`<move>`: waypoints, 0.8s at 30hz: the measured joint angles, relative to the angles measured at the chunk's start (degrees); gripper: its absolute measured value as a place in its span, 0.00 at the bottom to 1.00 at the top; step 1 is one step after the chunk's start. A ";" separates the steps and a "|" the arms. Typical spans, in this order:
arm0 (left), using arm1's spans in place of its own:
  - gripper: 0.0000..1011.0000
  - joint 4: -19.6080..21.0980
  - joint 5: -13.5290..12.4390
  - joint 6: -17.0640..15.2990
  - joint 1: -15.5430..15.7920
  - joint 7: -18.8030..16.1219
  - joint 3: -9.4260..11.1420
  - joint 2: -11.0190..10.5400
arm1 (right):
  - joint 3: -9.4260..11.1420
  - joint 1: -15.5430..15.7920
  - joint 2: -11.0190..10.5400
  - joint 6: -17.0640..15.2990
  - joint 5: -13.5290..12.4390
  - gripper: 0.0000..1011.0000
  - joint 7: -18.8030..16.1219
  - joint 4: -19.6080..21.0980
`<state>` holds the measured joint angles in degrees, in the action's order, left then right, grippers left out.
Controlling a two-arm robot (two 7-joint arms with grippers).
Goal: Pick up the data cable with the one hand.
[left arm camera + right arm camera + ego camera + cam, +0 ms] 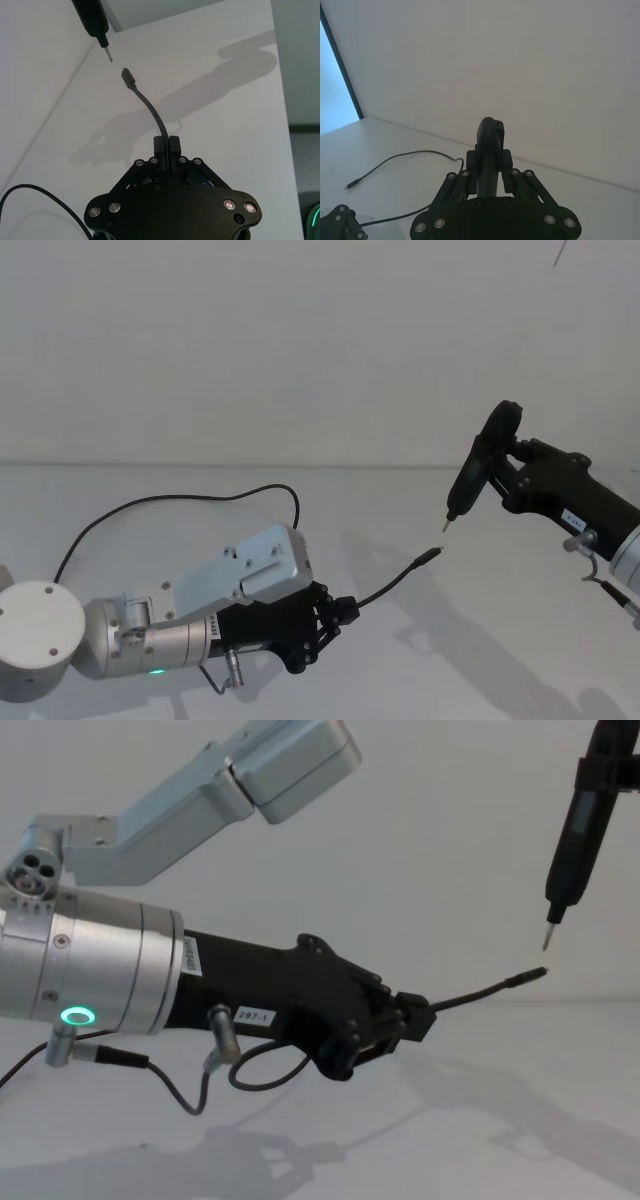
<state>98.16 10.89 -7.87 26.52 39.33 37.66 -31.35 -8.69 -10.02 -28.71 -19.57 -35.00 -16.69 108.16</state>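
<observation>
My left gripper (345,608) is shut on the data cable (395,583), a thin black cable, close behind its plug end. The small dark plug (430,557) sticks out up and to the right, clear of the white table (480,650). Behind the gripper the cable runs back in a loop (200,498) over the table. In the left wrist view the two fingers (159,146) pinch the cable (150,107). My right gripper (497,472), raised at the right, is shut on a black pen-like tool (468,482). Its metal tip (446,523) hangs just above the plug.
A plain pale wall stands behind the table. The left arm's silver cylinder (100,975) with its green ring light lies low over the table's left side. A thin grey wire (190,1090) loops under that arm. A window edge (340,85) shows in the right wrist view.
</observation>
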 joint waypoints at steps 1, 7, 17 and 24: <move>0.05 0.00 0.00 0.01 0.00 0.01 0.01 0.00 | -0.02 -0.05 -0.01 -0.19 -0.10 0.28 0.13 -0.02; 0.05 0.00 0.00 0.09 0.03 0.04 0.01 0.00 | -0.21 -0.44 -0.16 -1.36 -0.69 0.28 0.84 -0.11; 0.05 -0.01 0.00 0.18 0.05 0.08 0.00 0.00 | -0.41 -0.82 -0.71 -2.77 -1.55 0.28 1.43 0.03; 0.05 0.00 0.00 0.22 0.05 0.09 0.00 0.00 | -0.56 -0.91 -1.17 -3.47 -2.09 0.28 1.74 0.30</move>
<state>98.15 10.88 -7.65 26.57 39.42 37.66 -31.35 -9.25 -10.93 -29.88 -23.03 -37.09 -14.95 108.46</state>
